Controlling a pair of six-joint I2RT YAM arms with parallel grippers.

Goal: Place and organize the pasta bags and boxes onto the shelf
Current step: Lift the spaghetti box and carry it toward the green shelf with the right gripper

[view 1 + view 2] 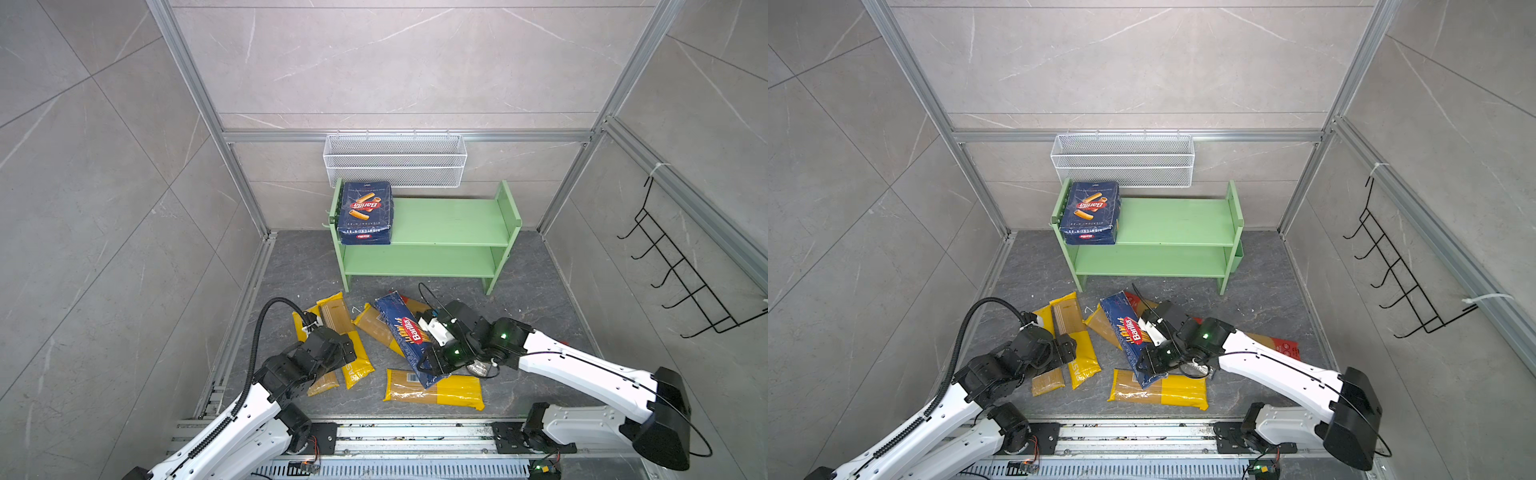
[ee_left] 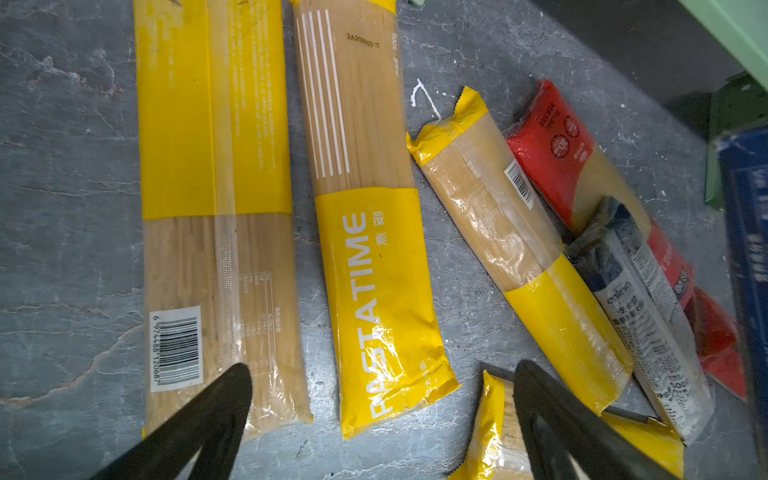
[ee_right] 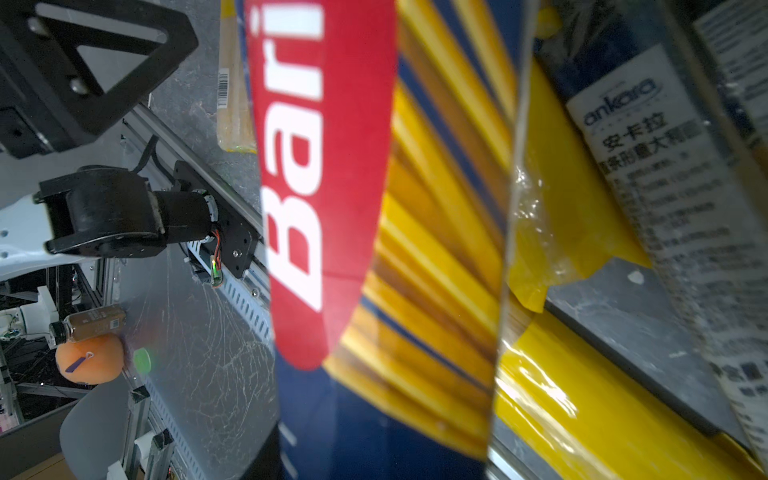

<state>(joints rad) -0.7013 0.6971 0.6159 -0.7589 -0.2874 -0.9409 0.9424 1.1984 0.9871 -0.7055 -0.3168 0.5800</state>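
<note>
The wide Barilla pasta box (image 1: 365,212) (image 1: 1090,212) lies on the left end of the green shelf's (image 1: 449,220) (image 1: 1175,220) top tier. My right gripper (image 1: 424,349) (image 1: 1148,349) is shut on the long narrow Barilla box (image 1: 405,332) (image 3: 324,166), which slants over the bags on the floor. My left gripper (image 1: 345,348) (image 2: 384,372) hangs open above the yellow bags (image 2: 374,291) (image 2: 216,208), touching none. Another yellow bag (image 1: 434,392) lies near the front. A red-ended bag (image 2: 552,145) and a black-and-white one (image 2: 648,316) lie beside the box.
A white mesh basket (image 1: 395,160) hangs on the back wall above the shelf. A black wire hook rack (image 1: 681,286) is fixed to the right wall. An aluminium rail (image 1: 415,432) with both arm bases runs along the front edge of the grey floor (image 1: 540,299).
</note>
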